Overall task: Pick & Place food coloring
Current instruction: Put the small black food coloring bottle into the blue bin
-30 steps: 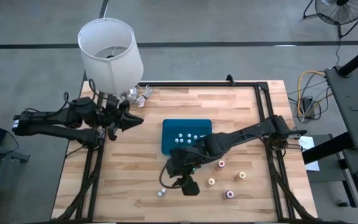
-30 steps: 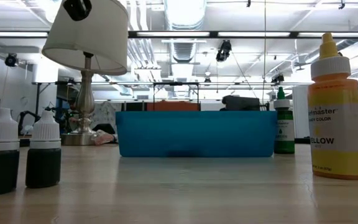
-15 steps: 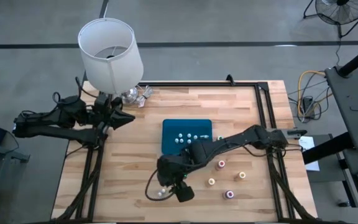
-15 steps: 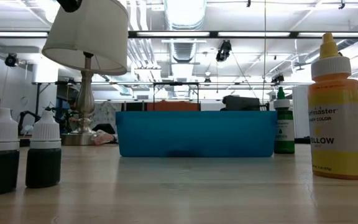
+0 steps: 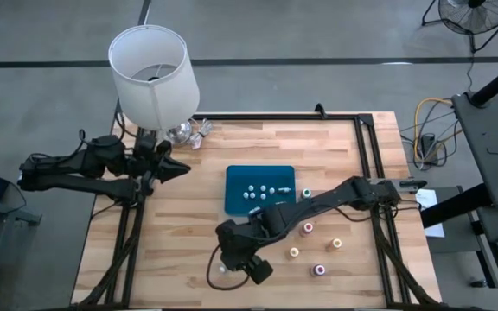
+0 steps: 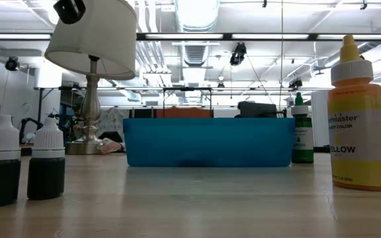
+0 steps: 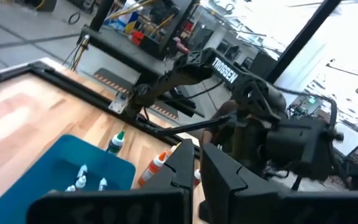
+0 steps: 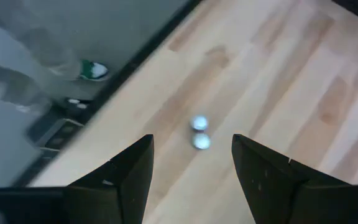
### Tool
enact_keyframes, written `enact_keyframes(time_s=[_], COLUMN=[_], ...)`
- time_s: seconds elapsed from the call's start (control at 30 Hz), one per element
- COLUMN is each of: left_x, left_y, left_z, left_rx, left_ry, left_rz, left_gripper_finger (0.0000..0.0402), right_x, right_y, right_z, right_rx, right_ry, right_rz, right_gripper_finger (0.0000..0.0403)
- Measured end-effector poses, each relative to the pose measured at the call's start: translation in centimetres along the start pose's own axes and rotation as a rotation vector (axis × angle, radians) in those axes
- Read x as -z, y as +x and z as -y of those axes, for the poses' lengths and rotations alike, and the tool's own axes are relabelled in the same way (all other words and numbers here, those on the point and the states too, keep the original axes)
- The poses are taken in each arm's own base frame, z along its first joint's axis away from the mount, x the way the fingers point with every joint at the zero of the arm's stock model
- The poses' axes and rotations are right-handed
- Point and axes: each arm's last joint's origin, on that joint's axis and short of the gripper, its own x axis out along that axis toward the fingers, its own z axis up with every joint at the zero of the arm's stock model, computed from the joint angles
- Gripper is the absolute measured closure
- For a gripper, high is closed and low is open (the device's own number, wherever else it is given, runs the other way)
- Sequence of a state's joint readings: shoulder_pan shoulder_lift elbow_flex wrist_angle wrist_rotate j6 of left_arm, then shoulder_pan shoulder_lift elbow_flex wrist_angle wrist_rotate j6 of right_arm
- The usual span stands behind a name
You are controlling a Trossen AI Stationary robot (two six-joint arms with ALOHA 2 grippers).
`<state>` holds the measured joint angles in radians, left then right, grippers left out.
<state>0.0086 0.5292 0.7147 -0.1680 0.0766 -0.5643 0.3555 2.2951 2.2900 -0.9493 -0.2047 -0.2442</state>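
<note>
Two tiny white-capped food coloring bottles [image 8: 199, 132] stand side by side on the wooden table near its front edge. In the low view they show at the left [image 6: 22, 164]. My right gripper [image 8: 191, 168] hovers above them, slanting down and open, one finger on each side and clear of them. In the high view it is at the table's near middle [image 5: 227, 257]. More white-capped bottles lie in the blue tray [image 5: 236, 200]. Green [image 5: 306, 193], red [image 5: 308, 228], orange [image 5: 336, 244], yellow [image 5: 294, 252] and pink [image 5: 320, 269] bottles stand to the right. My left gripper [image 5: 180, 168] waits shut at the far left.
A lamp with a white shade [image 5: 152, 73] stands at the table's far left corner, next to my left arm. A black frame [image 5: 366, 147] runs along the table's edges. Bare wood lies left of the tray and of the white-capped pair.
My right gripper has gone toward the table's near left and a little down, and its wrist has rolled. It now hangs over the two white-capped bottles, which have stayed where they were.
</note>
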Motion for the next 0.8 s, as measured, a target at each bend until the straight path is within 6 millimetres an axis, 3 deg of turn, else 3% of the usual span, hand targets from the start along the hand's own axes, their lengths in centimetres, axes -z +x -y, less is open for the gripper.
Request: enact_keyframes(time_s=[0.47,0.8], left_x=[0.1,0.1], left_y=[0.1,0.1], left_z=[-0.1,-0.1], left_rx=[-0.017,-0.022], left_ry=[-0.037,-0.039], left_rz=[-0.003,-0.006], left_gripper_finger=[0.04,0.04], right_x=[3.4,4.0], right_y=[5.3,6.9], right_z=[0.5,0.8], right_rx=[0.002,0.021], right_ry=[-0.046,-0.095], right_rz=[-0.017,0.063], right_gripper_finger=[0.0195,0.0195])
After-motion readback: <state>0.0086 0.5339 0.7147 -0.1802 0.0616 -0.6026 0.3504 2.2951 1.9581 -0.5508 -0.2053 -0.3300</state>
